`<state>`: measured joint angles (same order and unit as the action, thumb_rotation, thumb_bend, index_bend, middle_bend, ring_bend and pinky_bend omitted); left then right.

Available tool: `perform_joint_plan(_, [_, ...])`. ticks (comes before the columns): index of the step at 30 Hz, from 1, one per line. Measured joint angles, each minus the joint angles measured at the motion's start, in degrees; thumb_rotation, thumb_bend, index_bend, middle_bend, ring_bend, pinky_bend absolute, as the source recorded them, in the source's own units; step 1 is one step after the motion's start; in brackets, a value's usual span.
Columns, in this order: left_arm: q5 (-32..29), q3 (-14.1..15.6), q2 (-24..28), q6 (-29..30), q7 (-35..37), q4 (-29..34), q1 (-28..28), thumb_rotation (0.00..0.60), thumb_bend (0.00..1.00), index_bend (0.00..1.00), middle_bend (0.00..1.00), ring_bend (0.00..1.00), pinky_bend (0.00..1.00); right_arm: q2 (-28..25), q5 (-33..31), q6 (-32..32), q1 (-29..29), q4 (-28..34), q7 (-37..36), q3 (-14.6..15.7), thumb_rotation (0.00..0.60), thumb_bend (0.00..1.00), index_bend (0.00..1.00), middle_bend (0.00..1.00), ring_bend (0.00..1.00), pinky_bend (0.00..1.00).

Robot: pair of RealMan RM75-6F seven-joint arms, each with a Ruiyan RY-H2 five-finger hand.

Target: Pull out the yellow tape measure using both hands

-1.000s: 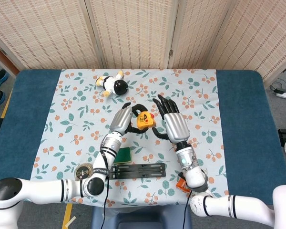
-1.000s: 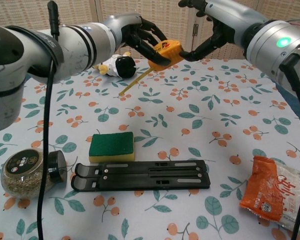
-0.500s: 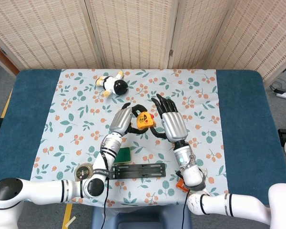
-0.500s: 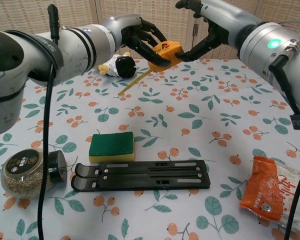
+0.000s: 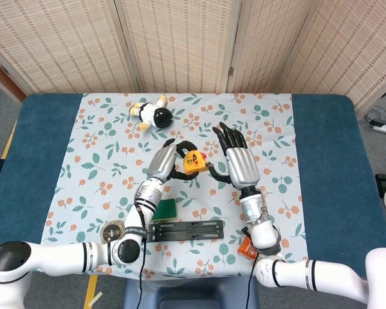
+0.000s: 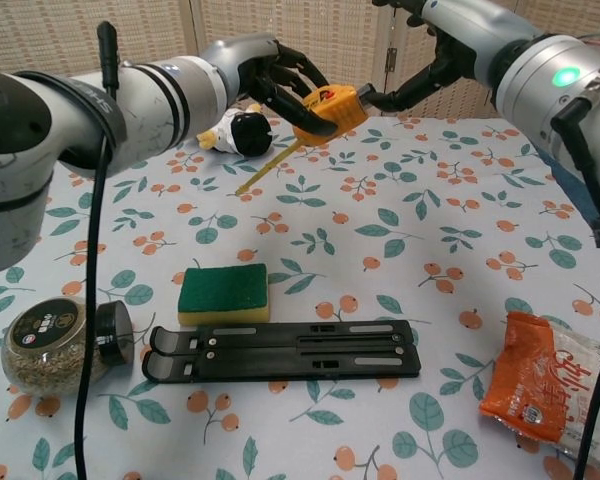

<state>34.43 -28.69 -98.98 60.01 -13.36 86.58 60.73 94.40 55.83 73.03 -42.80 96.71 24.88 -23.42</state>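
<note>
My left hand (image 5: 163, 165) (image 6: 272, 78) grips the yellow tape measure (image 5: 193, 161) (image 6: 331, 108) and holds it up above the middle of the flowered cloth. A short length of yellow blade (image 6: 270, 166) hangs from the case, slanting down to the left towards the cloth. To the right of the case is my right hand (image 5: 240, 162) (image 6: 432, 62), fingers spread. One of its fingertips (image 6: 368, 98) reaches the case's right side; I cannot tell whether it touches. It holds nothing.
A black-and-white plush toy (image 5: 153, 114) (image 6: 236, 130) lies at the back. Near the front edge are a green sponge (image 6: 222, 292), a flat black folding stand (image 6: 285, 351), a small glass jar (image 6: 54, 346) on the left and an orange packet (image 6: 533, 384) on the right.
My right hand has shifted slightly to the right, still beside the case, with its fingers still spread. The left hand keeps its hold on the tape measure, barely shifted.
</note>
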Motion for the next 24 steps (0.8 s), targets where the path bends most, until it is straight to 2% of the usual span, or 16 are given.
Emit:
perform_joint_plan(4, [0.47,-0.02,-0.12,-0.11,0.48,-0.38,-0.12,0.600,0.52,0.60,0.54,0.44,0.08,-0.13,-0.35,0.33,0.02,-0.32,-0.18,-0.36,0.600,0.35,0.01,0.00,0.02,0.00])
perform_joint_plan(11, [1.37,-0.10,-0.23,-0.26,1.14,-0.84,-0.30,0.600,0.53,0.60,0.54,0.44,0.08,-0.10,-1.86,0.48,-0.28,-0.26,-0.10,-1.11,0.600,0.36,0.31,0.00,0.04,0.00])
perform_joint_plan(16, [1.47,-0.27,-0.18,-0.46,1.46,-1.10,-0.39,0.600,0.53,0.60,0.54,0.44,0.08,-0.17,-2.94,0.40,-0.57,0.31,0.29,-1.39,0.600,0.37,0.41,0.05,0.08,0.00])
perform_joint_plan(24, [1.60,-0.30,-0.03,-0.67,1.86,-1.64,-0.68,0.600,0.53,0.60,0.54,0.44,0.08,-0.69,-4.40,0.16,-0.86,1.41,0.85,-1.46,0.600,0.55,0.52,0.11,0.11,0.00])
